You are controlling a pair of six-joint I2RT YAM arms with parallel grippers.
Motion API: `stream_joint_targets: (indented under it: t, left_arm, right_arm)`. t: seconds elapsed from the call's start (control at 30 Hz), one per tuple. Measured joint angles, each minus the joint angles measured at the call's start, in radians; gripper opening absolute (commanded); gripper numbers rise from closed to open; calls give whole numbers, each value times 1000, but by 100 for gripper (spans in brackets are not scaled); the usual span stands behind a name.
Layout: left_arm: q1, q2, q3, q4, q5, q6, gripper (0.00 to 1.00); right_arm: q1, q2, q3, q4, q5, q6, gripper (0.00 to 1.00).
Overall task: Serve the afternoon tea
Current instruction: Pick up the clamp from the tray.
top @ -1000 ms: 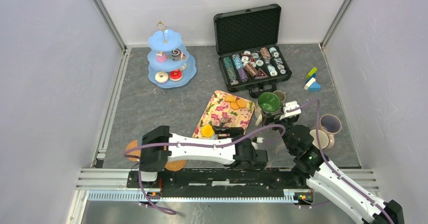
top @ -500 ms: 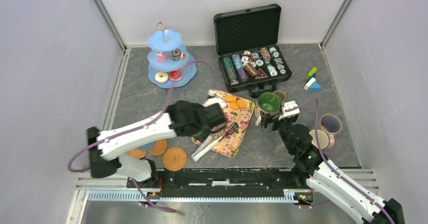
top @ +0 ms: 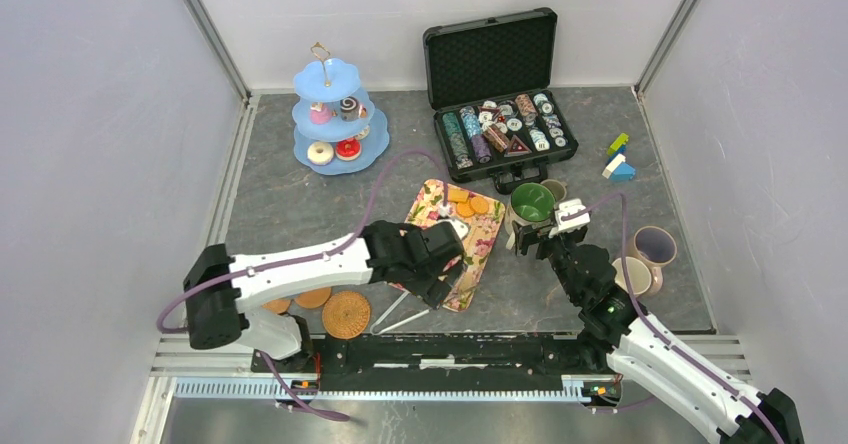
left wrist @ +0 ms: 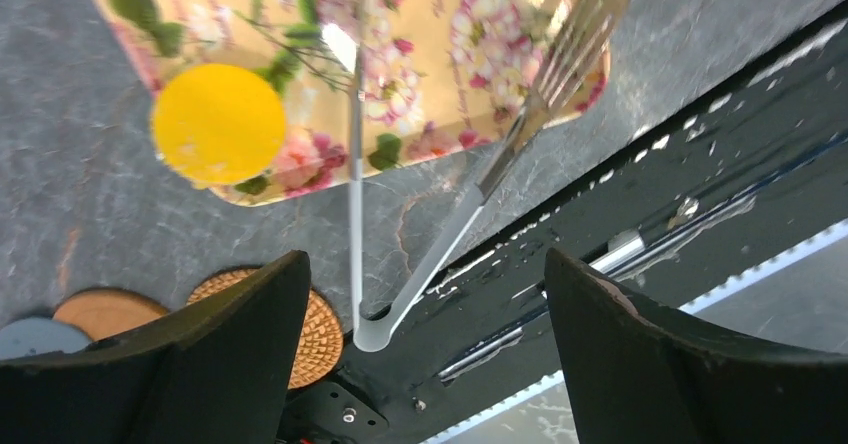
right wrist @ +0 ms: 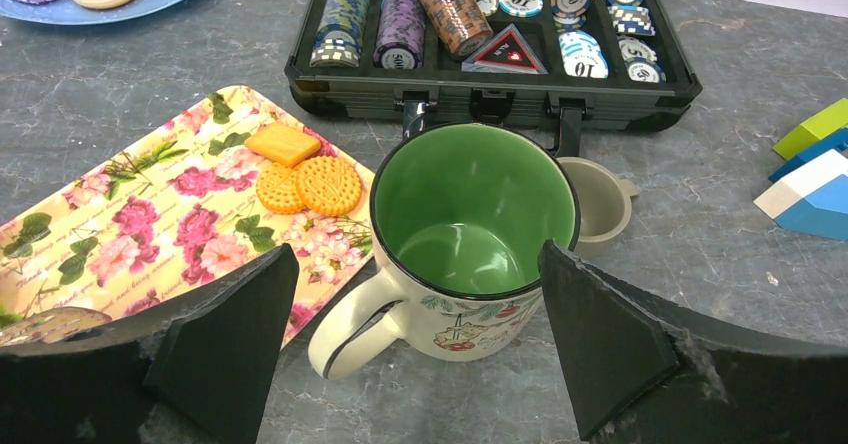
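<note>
The green-lined mug [right wrist: 475, 214] stands just right of the floral tray [right wrist: 150, 234]. My right gripper [right wrist: 417, 247] is open just short of it, one finger to each side and neither touching. Round biscuits [right wrist: 310, 184] and an orange one [right wrist: 285, 144] lie at the tray's far end. My left gripper [left wrist: 425, 254] hangs open and empty over the tray's near end [left wrist: 450, 54]. Below it are a yellow disc [left wrist: 218, 124] on the tray and tongs [left wrist: 470, 194] lying half off its edge. Woven coasters [top: 346, 314] lie near the left base.
A blue tiered stand [top: 335, 124] with donuts and cakes is at the back left. The open poker chip case [top: 500, 114] sits behind the mug, with a small beige cup [right wrist: 595, 204] between them. A lilac mug [top: 652, 246] and building blocks [top: 618, 159] are at the right.
My left gripper turned and came down a little over the tray's near end. The tongs shifted toward the near edge. The right arm barely moved.
</note>
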State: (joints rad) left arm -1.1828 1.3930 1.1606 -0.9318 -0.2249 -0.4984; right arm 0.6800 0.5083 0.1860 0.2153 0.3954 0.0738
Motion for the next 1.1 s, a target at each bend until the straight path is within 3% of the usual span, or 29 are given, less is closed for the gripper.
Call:
stream_joint_targets:
  t: [0.23, 0.43, 0.73, 1.1]
  left_arm:
    - [-64, 69, -75, 64, 45, 58, 85]
    - [-69, 71, -129, 65, 9, 43, 67]
    - [-51, 162, -169, 48, -64, -6, 48]
    - [-46, 228, -174, 50, -111, -8, 6]
  right_arm:
    - [0, 18, 0, 0, -11, 0, 98]
    - [0, 30, 0, 0, -24, 0, 98]
    - [0, 64, 0, 0, -54, -2, 98]
    - [0, 101, 1, 0, -78, -12, 98]
